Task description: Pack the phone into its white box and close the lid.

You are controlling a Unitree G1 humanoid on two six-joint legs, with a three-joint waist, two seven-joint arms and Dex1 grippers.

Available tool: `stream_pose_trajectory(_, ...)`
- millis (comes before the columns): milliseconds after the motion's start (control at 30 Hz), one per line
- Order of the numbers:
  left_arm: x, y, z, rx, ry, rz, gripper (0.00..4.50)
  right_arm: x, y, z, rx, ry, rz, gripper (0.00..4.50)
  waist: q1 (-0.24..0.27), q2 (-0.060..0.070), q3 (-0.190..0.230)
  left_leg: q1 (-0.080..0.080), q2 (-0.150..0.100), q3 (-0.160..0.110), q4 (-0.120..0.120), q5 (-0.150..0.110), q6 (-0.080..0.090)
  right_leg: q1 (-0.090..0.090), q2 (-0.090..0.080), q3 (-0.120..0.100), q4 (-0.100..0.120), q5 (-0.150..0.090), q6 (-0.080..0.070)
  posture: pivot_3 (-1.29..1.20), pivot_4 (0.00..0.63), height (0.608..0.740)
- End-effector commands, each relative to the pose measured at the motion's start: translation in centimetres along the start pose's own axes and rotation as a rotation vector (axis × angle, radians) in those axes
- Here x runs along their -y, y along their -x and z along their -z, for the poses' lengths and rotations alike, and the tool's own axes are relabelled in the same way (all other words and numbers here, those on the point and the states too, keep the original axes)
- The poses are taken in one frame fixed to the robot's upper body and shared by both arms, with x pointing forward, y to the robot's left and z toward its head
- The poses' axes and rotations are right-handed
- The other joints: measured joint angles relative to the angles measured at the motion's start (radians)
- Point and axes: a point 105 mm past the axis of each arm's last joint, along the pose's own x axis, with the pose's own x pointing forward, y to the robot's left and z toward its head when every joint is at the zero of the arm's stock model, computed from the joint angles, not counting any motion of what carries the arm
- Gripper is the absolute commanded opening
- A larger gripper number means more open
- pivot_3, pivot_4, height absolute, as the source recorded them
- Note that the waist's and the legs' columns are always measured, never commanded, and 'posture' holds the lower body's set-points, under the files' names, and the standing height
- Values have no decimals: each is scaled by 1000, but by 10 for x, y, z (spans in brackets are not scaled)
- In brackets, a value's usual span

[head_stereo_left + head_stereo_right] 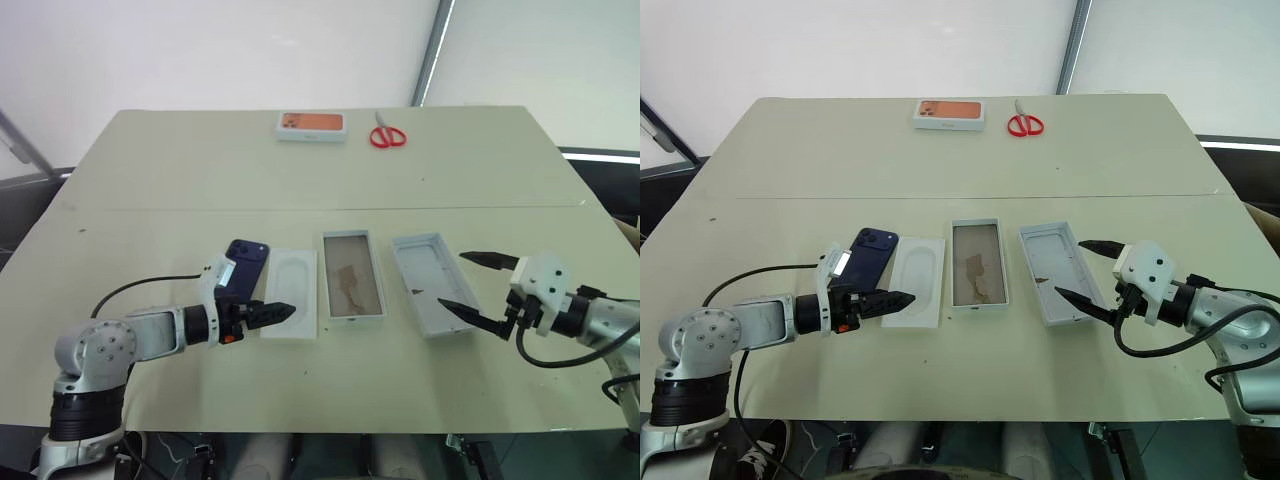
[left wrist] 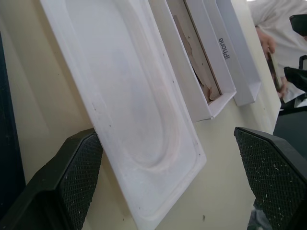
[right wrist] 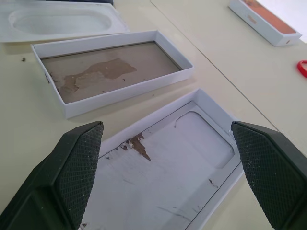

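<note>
Phone [image 1: 243,264] flat, long axis running away from robot

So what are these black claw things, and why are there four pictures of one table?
They are a robot's two hands. Each has two black fingers: the left gripper and the right gripper, both open and holding nothing. Two pictures come from cameras in the robot's head, two from cameras on its wrists. On the table lie the phone, a white insert, the white box and the lid, inside up. Farther back are red scissors and an orange-printed box.
</note>
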Motion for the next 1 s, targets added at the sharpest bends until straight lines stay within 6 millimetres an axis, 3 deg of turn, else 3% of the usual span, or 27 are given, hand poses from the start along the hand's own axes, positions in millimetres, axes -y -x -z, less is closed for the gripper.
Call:
stream_pose_trajectory(33, -10, 5, 5, -3, 52, -38, 4500, 5, 2, -6, 16, 34, 18, 4456, -1, 0, 0, 0, 0, 0, 0, 0, 0, 0, 0, 0, 0, 0, 0, 0, 150, 740)
stream_pose_trajectory(67, -12, 5, 5, 4, 77, -32, 4500, 5, 2, -6, 15, 35, 19, 4456, -1, 0, 0, 0, 0, 0, 0, 0, 0, 0, 0, 0, 0, 0, 0, 0, 150, 740)
stream_pose_trajectory(167, -13, 3, 8, 0, 105, -33, 3708, 5, 1, -6, 19, 40, 19, 4500, -1, 0, 0, 1, 0, 0, 0, 0, 0, 0, 0, 0, 0, 0, 0, 0, 150, 740)
stream_pose_trajectory(400, -16, 3, 15, -41, 113, -63, 77, 4, 0, -7, 24, 46, 18, 4500, 1, 1, 0, 1, 0, 0, 0, 0, 0, 0, 0, 0, 0, 0, 0, 0, 150, 740)
stream_pose_trajectory(633, -19, 3, 14, -47, 106, -81, 21, -2, -4, -9, 29, 47, -9, 4500, 0, 1, 0, 2, 0, 0, 0, 0, 0, 2, 0, 0, -1, 0, 0, 0, 150, 740)
stream_pose_trajectory(800, -15, 9, -8, 21, 103, -48, 21, -27, -26, -21, 76, 33, -91, 4500, -1, 1, 0, 2, 0, -1, 0, 0, 0, 2, 0, 0, -1, 0, 0, 0, 150, 740)
stream_pose_trajectory(1000, -9, 29, -44, 79, 78, -9, 21, -56, -66, -35, 104, 6, -250, 4500, -7, -1, 1, 1, 0, -1, -1, 0, 0, -1, 1, 0, 0, 0, 0, 0, 150, 740)
